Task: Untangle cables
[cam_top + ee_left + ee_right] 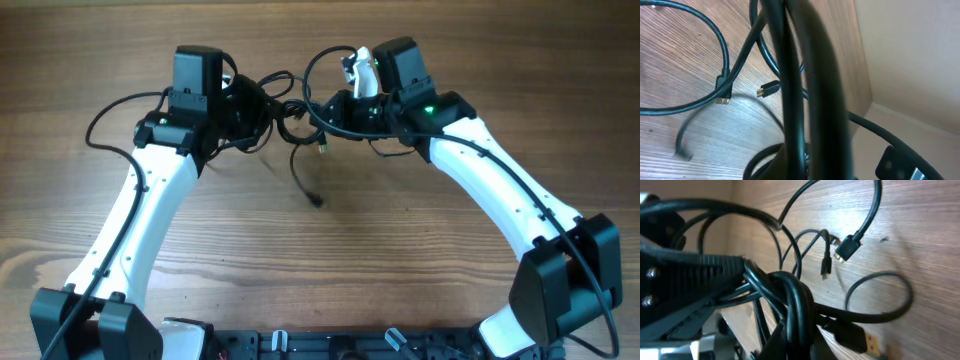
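Observation:
The cables point(287, 108) form a black knotted bundle stretched between my two grippers at the far middle of the table. My left gripper point(256, 108) is shut on the bundle's left side. In the left wrist view the gripped strands point(790, 75) run straight up the frame and hide the fingers. My right gripper point(320, 108) is shut on the bundle's right side, and its wrist view shows the knot point(790, 297) bunched at the jaws. One loose strand point(303, 180) dangles toward me above the wood. Small plug ends point(845, 248) and a gold-tipped plug point(865, 342) hang loose.
The wooden table point(400, 260) spreads around both arms. Thicker black arm wires loop out at the far left point(110, 115) and above the right wrist point(325, 60). The table's edge and a pale wall point(910, 60) show in the left wrist view.

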You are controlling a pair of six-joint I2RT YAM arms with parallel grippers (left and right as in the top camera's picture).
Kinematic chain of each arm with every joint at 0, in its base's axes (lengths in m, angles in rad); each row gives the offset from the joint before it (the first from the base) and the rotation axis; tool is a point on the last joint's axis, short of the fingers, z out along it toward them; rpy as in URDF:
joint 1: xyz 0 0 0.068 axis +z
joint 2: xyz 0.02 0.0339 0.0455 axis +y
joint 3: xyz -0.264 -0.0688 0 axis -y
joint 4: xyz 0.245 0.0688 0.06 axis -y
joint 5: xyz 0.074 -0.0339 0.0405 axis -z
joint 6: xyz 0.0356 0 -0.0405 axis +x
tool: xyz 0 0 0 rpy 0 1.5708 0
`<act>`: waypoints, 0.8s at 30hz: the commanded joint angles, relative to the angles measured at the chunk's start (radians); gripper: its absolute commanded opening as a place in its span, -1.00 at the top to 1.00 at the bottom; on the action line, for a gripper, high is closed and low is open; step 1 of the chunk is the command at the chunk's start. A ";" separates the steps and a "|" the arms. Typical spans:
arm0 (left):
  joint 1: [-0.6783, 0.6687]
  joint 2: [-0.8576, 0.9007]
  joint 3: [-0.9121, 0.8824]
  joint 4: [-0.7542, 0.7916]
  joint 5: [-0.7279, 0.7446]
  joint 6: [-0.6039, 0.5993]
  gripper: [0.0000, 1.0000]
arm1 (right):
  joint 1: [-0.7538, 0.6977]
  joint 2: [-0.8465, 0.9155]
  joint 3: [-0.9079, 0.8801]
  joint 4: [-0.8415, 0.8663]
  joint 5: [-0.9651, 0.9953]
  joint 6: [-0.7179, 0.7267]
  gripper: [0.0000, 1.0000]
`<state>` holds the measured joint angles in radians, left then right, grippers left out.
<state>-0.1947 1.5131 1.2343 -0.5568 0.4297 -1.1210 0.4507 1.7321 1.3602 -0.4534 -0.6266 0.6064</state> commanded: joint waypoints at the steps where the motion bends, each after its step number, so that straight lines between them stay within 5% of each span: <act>1: -0.013 -0.003 0.009 0.013 0.157 0.104 0.92 | 0.002 0.011 0.019 0.020 0.027 -0.059 0.91; 9: -0.013 0.008 -0.013 -0.276 -0.169 0.199 0.92 | -0.086 -0.179 0.019 0.095 -0.011 -0.222 0.92; 20: -0.013 0.008 -0.278 -0.175 -0.185 0.277 0.91 | -0.092 -0.303 0.019 0.237 -0.143 -0.156 0.91; 24: -0.013 0.008 -0.283 -0.168 -0.267 0.285 0.66 | -0.130 -0.303 0.019 0.234 -0.183 -0.058 0.91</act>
<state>-0.2226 1.4590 1.0630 -0.6346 0.4385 -0.9363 0.4301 1.5631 1.2800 -0.3199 -0.7700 0.4759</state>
